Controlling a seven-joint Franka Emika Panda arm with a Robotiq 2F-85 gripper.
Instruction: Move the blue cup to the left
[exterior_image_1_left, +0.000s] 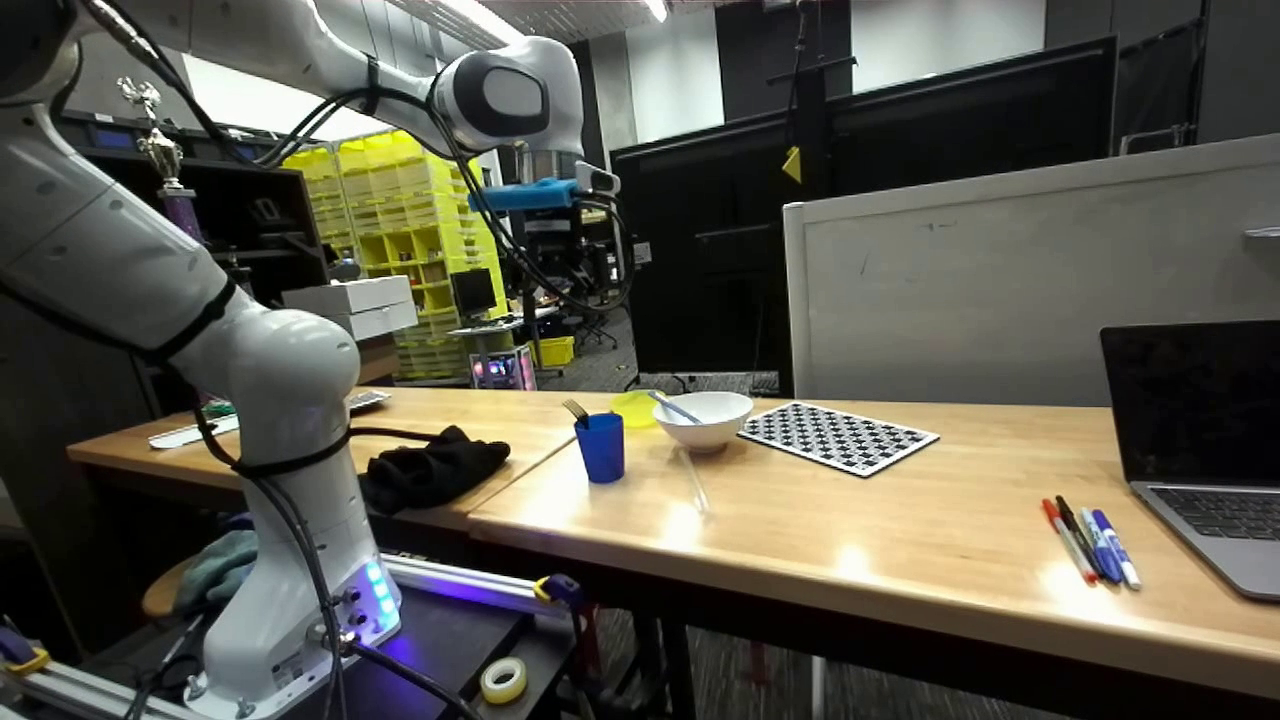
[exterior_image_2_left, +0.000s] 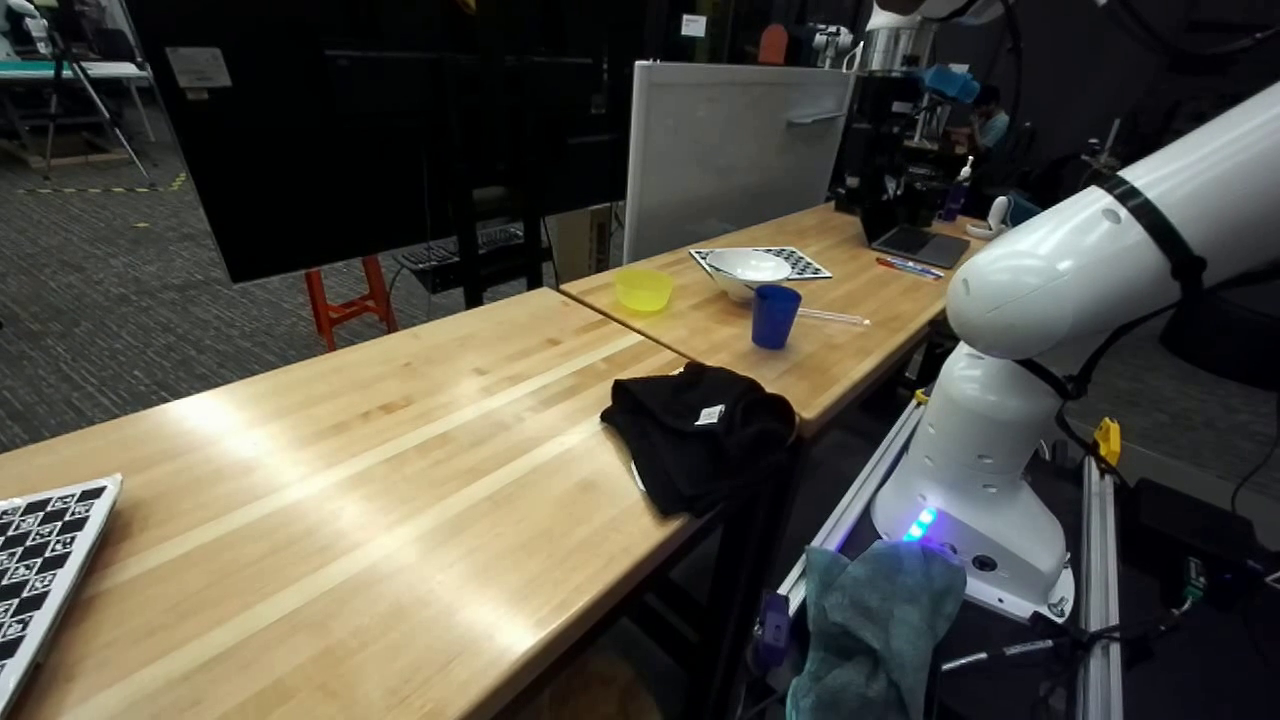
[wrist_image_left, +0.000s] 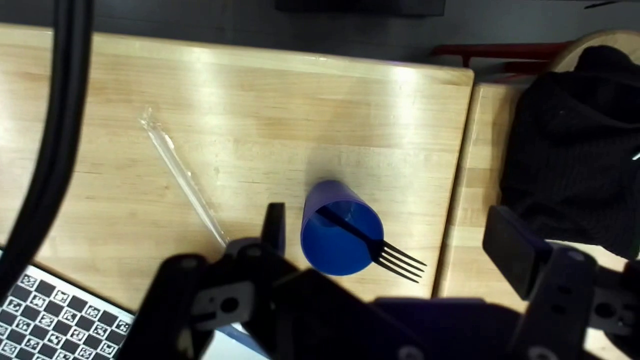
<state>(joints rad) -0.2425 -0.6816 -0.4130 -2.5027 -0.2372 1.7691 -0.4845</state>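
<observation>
The blue cup (exterior_image_1_left: 600, 452) stands upright on the wooden table, close to the seam between two table tops. It also shows in an exterior view (exterior_image_2_left: 775, 318) and in the wrist view (wrist_image_left: 325, 247). A dark fork (wrist_image_left: 374, 248) leans in the cup, with its tines sticking out over the rim. My gripper (wrist_image_left: 392, 240) is open and empty, high above the table. In the wrist view the cup appears between the fingers, nearer the left one, well below them. In an exterior view the gripper (exterior_image_1_left: 590, 285) is dark and hard to make out against the background.
A white bowl (exterior_image_1_left: 705, 420) with a blue-handled utensil and a yellow bowl (exterior_image_1_left: 634, 408) stand beside the cup. A clear thin wrapped item (wrist_image_left: 182, 175), a checkered board (exterior_image_1_left: 840, 437), a black cloth (exterior_image_2_left: 705, 430), several pens (exterior_image_1_left: 1090, 540) and a laptop (exterior_image_1_left: 1200, 420) lie around.
</observation>
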